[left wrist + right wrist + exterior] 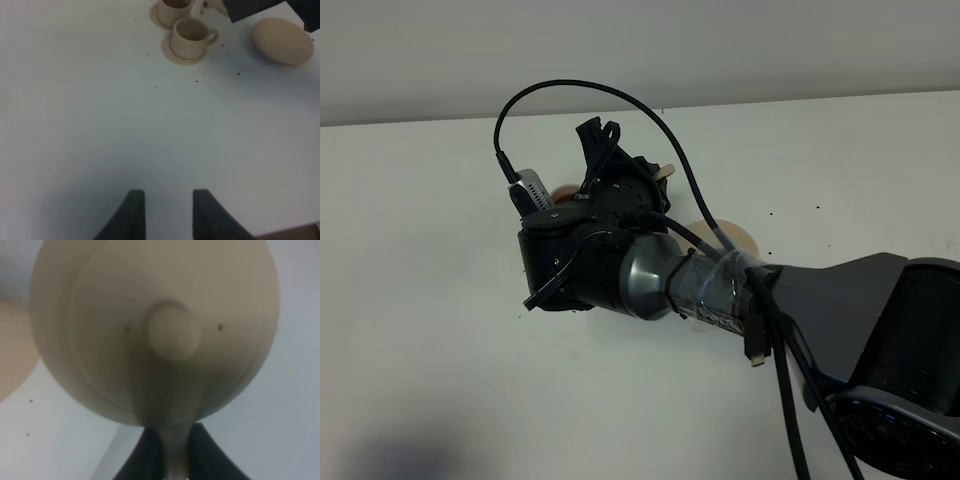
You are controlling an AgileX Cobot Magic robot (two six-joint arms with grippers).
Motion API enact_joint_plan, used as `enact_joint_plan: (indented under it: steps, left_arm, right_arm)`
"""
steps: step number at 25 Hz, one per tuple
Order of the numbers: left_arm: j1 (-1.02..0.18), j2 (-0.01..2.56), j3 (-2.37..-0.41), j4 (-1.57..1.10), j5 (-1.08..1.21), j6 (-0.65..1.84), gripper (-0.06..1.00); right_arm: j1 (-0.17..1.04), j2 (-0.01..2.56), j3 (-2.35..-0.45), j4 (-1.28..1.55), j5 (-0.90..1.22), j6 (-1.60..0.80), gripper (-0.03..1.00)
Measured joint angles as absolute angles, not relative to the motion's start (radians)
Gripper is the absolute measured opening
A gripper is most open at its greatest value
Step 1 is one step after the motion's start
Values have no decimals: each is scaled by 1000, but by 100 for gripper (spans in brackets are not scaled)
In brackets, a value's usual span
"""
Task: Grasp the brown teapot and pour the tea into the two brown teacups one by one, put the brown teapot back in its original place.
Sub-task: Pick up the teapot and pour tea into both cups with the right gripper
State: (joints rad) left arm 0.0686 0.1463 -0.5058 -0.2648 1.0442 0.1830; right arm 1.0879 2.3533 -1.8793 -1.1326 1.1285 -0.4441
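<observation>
The brown teapot (160,330) fills the right wrist view from above, lid knob in the middle. My right gripper (175,452) is shut on its loop handle. In the high view the right arm reaches across the table; the gripper (603,150) hides nearly all of the teapot, and only a beige tip (666,172) shows. The two brown teacups (190,35) (172,7) stand on their small saucers, side by side. The wide round saucer (282,40) (728,240), the original place, lies bare beside them. My left gripper (167,215) hovers over bare table, its fingers a little apart and holding nothing.
The table (420,350) is plain white with small dark specks. The right arm's dark body (860,330) and cables (780,400) cover the lower right of the high view. A beige edge (563,192) peeks out left of the gripper.
</observation>
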Motion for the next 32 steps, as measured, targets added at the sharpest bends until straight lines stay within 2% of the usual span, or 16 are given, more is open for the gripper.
enact_joint_plan:
  steps: [32]
  left_arm:
    - [69,146,-506,-265,1044,182,25]
  right_arm:
    - [1088,2353,-1879,-1184,1141,-449,11]
